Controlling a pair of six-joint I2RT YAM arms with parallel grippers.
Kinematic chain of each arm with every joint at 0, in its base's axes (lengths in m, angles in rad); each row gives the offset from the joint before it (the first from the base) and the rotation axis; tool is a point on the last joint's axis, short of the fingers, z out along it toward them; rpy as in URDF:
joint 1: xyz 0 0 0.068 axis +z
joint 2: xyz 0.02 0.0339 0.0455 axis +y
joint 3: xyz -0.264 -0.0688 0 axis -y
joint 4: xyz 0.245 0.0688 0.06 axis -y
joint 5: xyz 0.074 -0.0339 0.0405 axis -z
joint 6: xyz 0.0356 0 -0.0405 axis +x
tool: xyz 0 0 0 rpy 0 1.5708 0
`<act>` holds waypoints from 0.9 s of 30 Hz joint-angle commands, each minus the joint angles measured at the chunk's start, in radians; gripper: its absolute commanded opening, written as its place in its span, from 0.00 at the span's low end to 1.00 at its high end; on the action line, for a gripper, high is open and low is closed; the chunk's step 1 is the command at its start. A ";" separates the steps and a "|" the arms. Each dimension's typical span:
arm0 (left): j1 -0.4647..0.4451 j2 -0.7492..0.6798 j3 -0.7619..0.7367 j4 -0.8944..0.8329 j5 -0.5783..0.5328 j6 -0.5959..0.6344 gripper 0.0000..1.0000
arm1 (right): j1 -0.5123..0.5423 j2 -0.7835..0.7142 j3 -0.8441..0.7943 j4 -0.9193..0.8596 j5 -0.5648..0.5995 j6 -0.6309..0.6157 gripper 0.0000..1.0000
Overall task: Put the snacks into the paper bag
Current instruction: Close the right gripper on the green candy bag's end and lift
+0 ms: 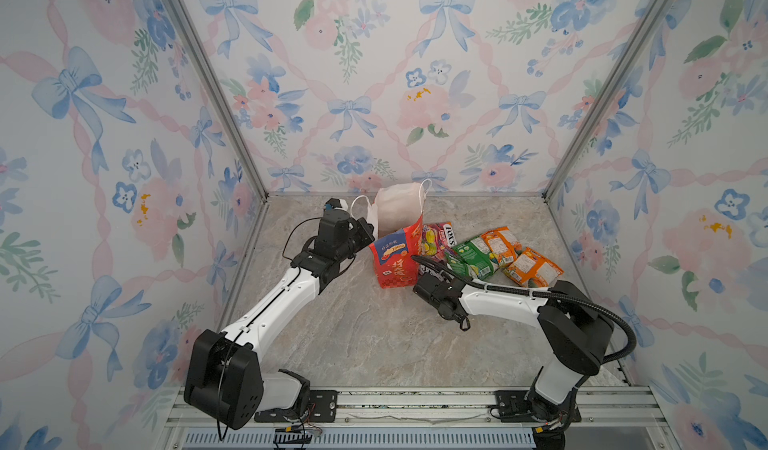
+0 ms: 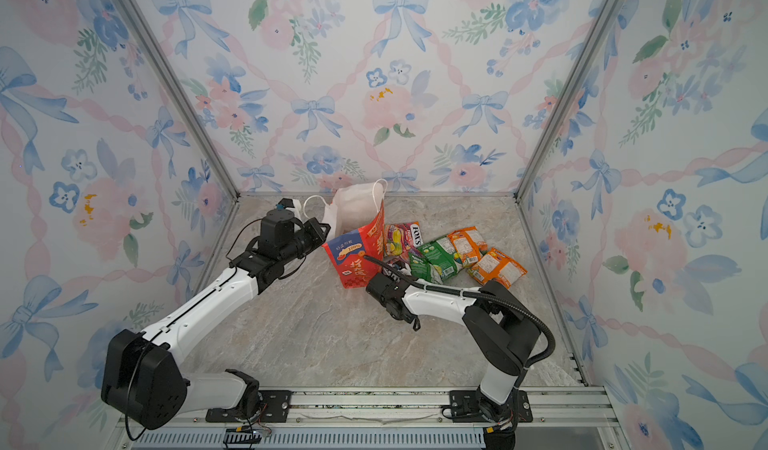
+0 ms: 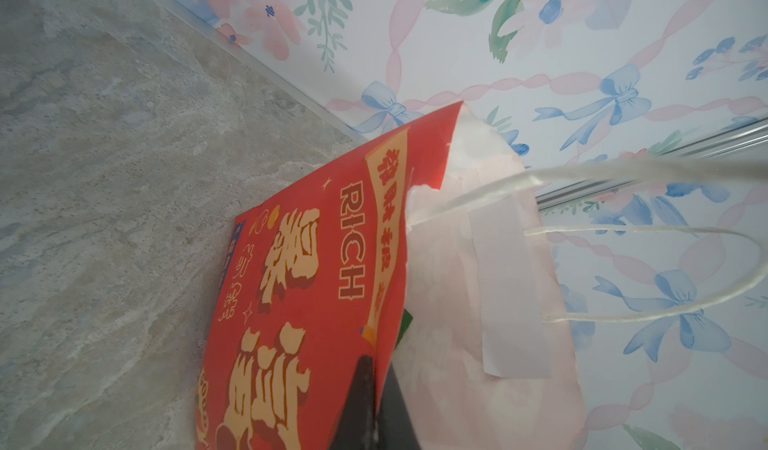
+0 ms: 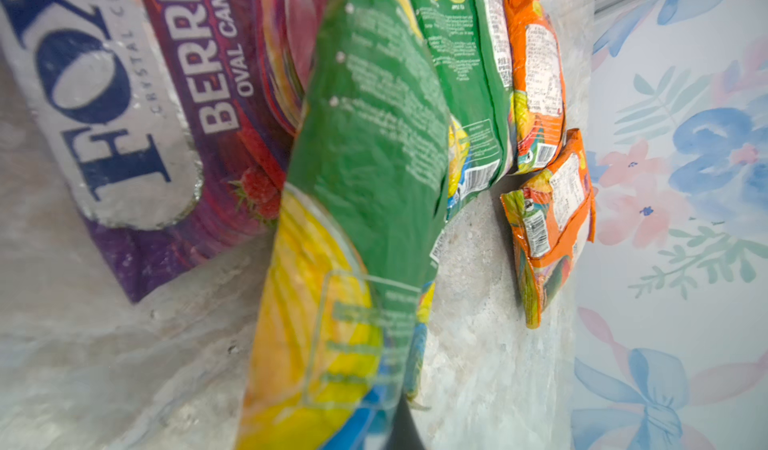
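Left wrist view: left gripper (image 3: 379, 389) is clenched on the paper bag (image 3: 299, 294). Its dark fingers (image 3: 361, 385) pinch the red front panel at the rim, one outside, one against the white lining. The bag mouth gapes, and white cord handles (image 3: 648, 235) loop off the rim (one blurred, close to the lens). A green sliver shows inside the bag just past the pinch; cannot tell what it is.

Both top views: the bag stands on the marble table (image 1: 353, 344), leaning slightly, with the left gripper at its upper left edge. The snacks all lie right of the bag. The red-yellow FOX'S packet (image 1: 438, 233) touches the bag's right side. Two green packets come next, and the orange packets (image 1: 532, 267) lie farthest from the bag.

The right gripper (image 1: 430, 270) sits low, just beside the bag's front right corner.

Right wrist view: the right gripper has closed on the near green packet (image 4: 365, 156), gripping it at one end (only one dark finger (image 4: 405, 427) shows, under the packet). Whether that packet is clear of the table: cannot tell. The purple FOX'S packet (image 4: 187, 115) lies flat alongside it on the bag's side. The second green packet (image 4: 465, 73) lies on its far side, away from the bag, next to the two orange ones.
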 commanded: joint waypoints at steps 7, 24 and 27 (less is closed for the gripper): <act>0.009 0.007 0.001 -0.013 0.017 0.004 0.00 | -0.117 -0.258 -0.025 -0.037 -0.357 -0.072 0.00; 0.009 0.005 -0.010 0.002 0.029 -0.001 0.00 | -0.352 -0.553 -0.026 -0.048 -0.889 -0.077 0.00; 0.009 0.002 -0.014 0.002 0.029 -0.001 0.00 | -0.396 -0.601 -0.016 -0.053 -0.955 -0.063 0.00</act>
